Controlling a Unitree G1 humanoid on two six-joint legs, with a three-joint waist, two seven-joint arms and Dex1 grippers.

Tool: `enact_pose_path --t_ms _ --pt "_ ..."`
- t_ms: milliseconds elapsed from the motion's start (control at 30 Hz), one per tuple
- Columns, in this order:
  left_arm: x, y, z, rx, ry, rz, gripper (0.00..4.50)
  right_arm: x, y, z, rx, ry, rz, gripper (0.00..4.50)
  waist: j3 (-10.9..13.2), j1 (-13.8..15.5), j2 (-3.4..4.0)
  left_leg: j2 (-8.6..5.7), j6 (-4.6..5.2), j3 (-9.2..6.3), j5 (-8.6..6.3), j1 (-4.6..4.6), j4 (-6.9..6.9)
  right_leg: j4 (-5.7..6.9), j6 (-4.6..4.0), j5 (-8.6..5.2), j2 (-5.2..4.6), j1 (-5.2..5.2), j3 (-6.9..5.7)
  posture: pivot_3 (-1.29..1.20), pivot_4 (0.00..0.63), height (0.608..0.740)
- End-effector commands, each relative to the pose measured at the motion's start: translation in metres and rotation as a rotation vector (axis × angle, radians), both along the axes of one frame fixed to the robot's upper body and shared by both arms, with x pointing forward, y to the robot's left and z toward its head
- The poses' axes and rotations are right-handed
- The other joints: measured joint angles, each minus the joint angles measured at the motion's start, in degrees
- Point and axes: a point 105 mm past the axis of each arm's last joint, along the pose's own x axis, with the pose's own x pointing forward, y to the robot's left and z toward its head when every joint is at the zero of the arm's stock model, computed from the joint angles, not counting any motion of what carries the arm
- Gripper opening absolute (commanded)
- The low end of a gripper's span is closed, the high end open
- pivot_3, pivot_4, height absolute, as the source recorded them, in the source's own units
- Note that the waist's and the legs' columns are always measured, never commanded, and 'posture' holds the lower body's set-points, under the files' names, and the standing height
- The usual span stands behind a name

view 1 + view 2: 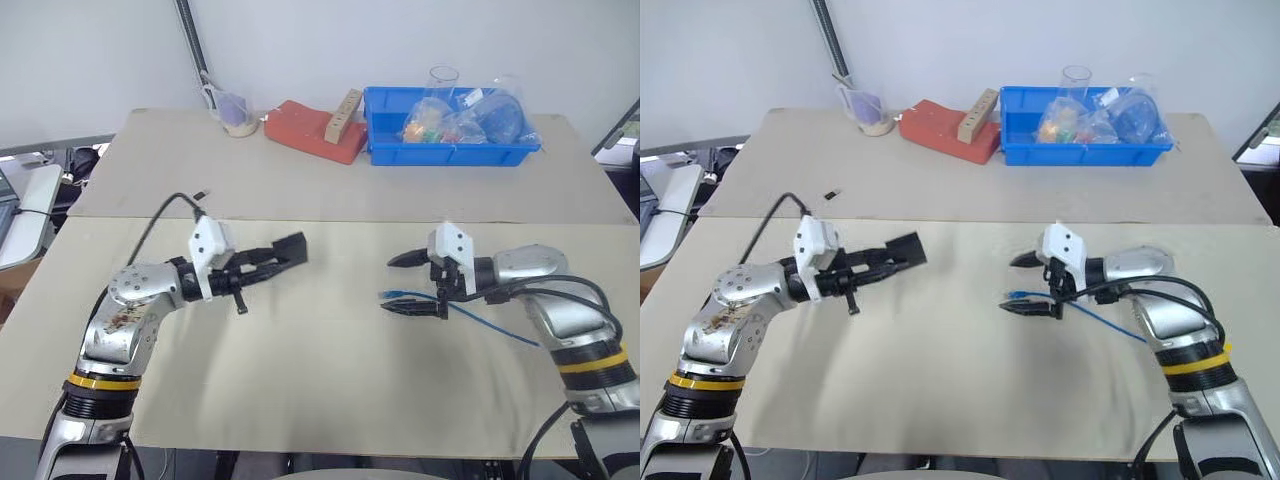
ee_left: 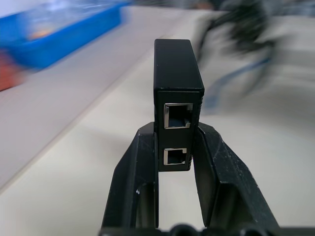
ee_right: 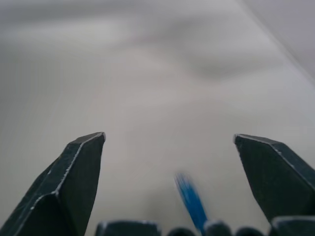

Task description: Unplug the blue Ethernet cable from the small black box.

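Left gripper, level above the table, clenched on the small black box: the two fingers clamp the lower part of the box from both sides, and its two metal-lined sockets, one above the other, face the wrist camera with nothing plugged into either. Right gripper, well apart from the left, released, its jaws spread wide; the blue Ethernet cable runs between them without visible contact, plug end pointing toward the box, cord trailing over the table toward the right arm.

Step in hand, by judgement: separation is complete, and what remains is to set things down cleanly. To do it well, the right gripper should clear the cord without snagging it on the lower finger, and the left should lower the box to the table before loosening its grip, so that it does not drop or tip.

Count. Grippers: two. Black boxes: one, with two sockets. Blue cables: one. Tables: two, butted edge to edge. On the far table: one blue bin of clear-wrapped items whose number cannot be told; one red pad bearing one pale wooden block; one clear measuring cup; and one tiny black chip-like item.
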Motion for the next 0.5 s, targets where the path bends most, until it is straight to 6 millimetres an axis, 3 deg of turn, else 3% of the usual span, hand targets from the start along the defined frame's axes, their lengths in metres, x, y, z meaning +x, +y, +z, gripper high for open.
enact_pose_path --t_ms 33,233,500 --pt "0.017 0.040 -0.001 -0.075 -0.065 0.291 0.48 -0.020 0.029 0.048 0.154 -0.097 -0.002 4.47 -0.01 -0.06 0.00 0.03 0.00 -0.03 0.00 0.01 -0.02 0.02 0.00 0.00 -0.01 0.00 -0.01 0.00 0.150 0.740" --pt "0.029 0.050 -0.023 -0.141 -0.085 0.495 0.48 -0.020 0.047 0.053 0.204 -0.146 -0.132 4.47 -0.04 1.01 -0.09 -0.10 -0.02 -0.12 0.00 -0.08 0.00 0.00 0.00 0.00 -0.24 0.01 -0.12 0.00 0.150 0.740" --pt "0.036 0.041 -0.054 -0.154 -0.023 0.511 0.48 -0.013 0.044 0.045 0.209 -0.117 -0.215 4.47 -0.05 0.58 -0.10 -0.12 -0.01 -0.10 0.00 -0.09 0.00 -0.01 0.00 0.00 -0.15 -0.01 -0.14 0.00 0.150 0.740"
